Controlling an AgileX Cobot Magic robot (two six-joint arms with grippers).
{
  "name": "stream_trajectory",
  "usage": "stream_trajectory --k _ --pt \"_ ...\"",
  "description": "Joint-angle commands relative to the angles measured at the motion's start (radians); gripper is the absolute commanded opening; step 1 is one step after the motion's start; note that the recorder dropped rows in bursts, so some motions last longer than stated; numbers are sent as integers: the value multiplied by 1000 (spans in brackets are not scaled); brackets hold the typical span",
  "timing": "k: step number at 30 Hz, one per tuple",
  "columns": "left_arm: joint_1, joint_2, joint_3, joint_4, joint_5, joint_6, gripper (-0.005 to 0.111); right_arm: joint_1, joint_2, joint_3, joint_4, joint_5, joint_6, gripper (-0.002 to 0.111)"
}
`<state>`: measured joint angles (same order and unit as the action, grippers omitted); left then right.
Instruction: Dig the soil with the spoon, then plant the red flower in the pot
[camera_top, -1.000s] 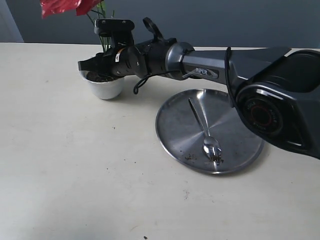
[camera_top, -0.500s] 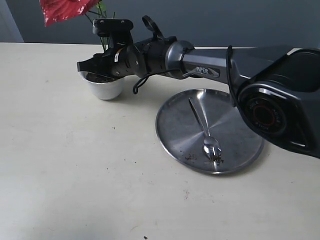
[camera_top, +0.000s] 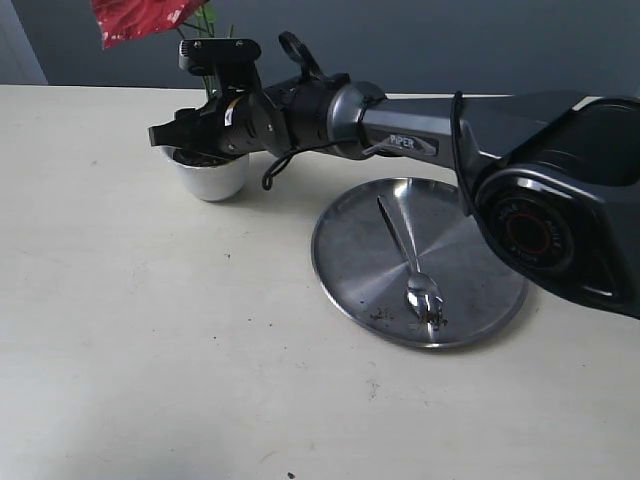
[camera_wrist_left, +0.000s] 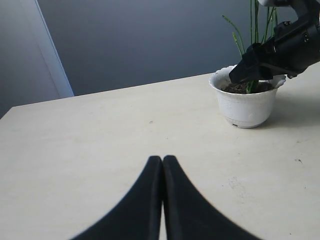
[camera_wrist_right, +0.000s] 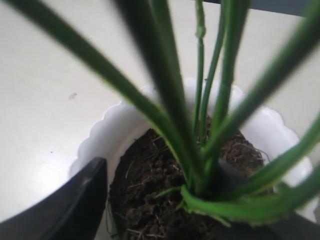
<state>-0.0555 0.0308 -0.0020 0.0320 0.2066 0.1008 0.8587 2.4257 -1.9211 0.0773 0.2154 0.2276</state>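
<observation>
The small white pot (camera_top: 212, 178) stands at the back left of the table, filled with dark soil (camera_wrist_right: 150, 185). The red flower (camera_top: 140, 18) stands in it, its green stems (camera_wrist_right: 200, 100) rising out of the earth. My right gripper (camera_top: 165, 135) reaches across just over the pot's rim, open, one finger (camera_wrist_right: 75, 200) well clear of the stems and the other close behind them. The spoon (camera_top: 410, 262) lies on the steel plate (camera_top: 340, 270), bowl toward the front, with crumbs of dirt beside it. My left gripper (camera_wrist_left: 162, 159) is shut and empty above bare table, short of the pot (camera_wrist_left: 247, 106).
The right arm's forearm (camera_top: 400, 135) stretches across the back of the table above the plate's far edge. Its large dark base joint (camera_top: 560, 210) fills the right side. A few soil crumbs (camera_top: 372, 388) lie on the table in front of the plate.
The right gripper's jaws have spread apart around the stems and the hand has shifted slightly left. The flower stays upright in the pot, its bloom a little further right.
</observation>
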Motion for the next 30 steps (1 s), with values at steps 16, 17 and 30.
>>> stream_trajectory --k 16,17,30 --pt "3 -7 2 -1 -5 -2 0 1 -36 20 -77 64 5 58" --pt "3 -7 2 -1 -5 -2 0 1 -36 20 -77 55 5 58" --pt "3 -7 2 -1 -5 -2 0 1 -36 -40 -131 104 5 58"
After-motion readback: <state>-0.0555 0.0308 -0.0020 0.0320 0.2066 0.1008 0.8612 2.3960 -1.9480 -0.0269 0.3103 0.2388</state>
